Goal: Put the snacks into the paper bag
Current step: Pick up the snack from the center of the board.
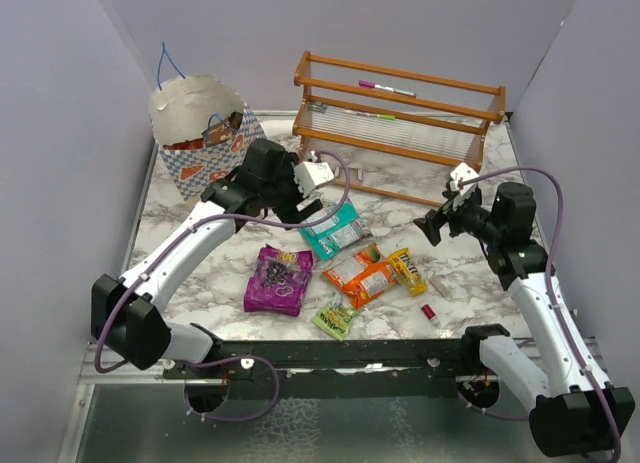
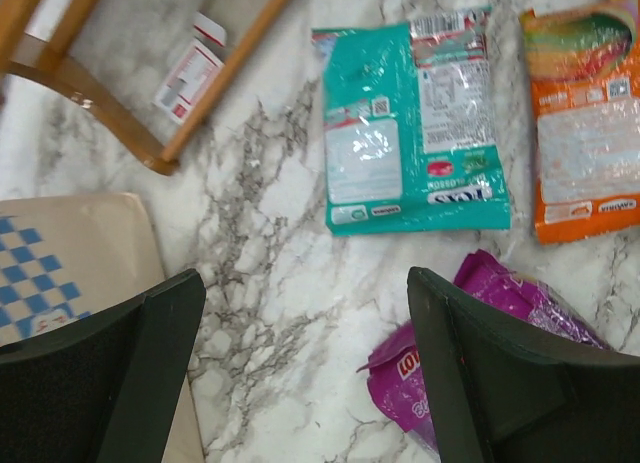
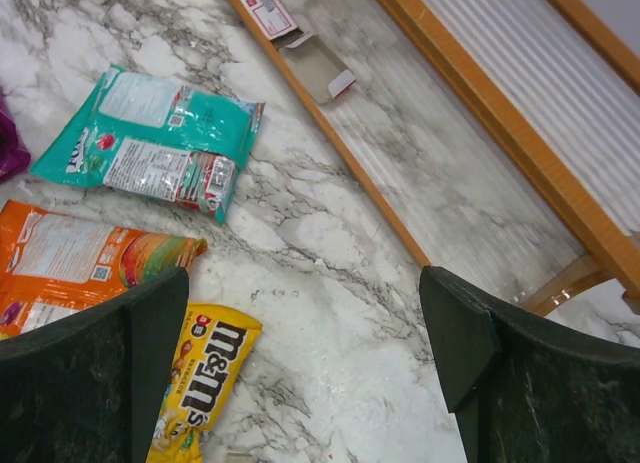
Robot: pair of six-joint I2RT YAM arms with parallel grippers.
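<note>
Bases of both arms line the overhead view's bottom edge; the snacks (image 1: 360, 275) lie mid-frame, the paper bag (image 1: 200, 168) upper left. Left wrist: left gripper (image 2: 300, 383) spread, empty; purple packet (image 2: 392, 378) lower right. Right wrist: right gripper (image 3: 300, 373) spread, empty; yellow packet (image 3: 205, 383) lower left. Packets look light, crinkly, slippery; pinch a sealed edge.

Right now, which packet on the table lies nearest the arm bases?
The small light-green packet: it sits lowest in the top view, closer to the near edge than the purple packet and the orange packet on either side of it.
</note>
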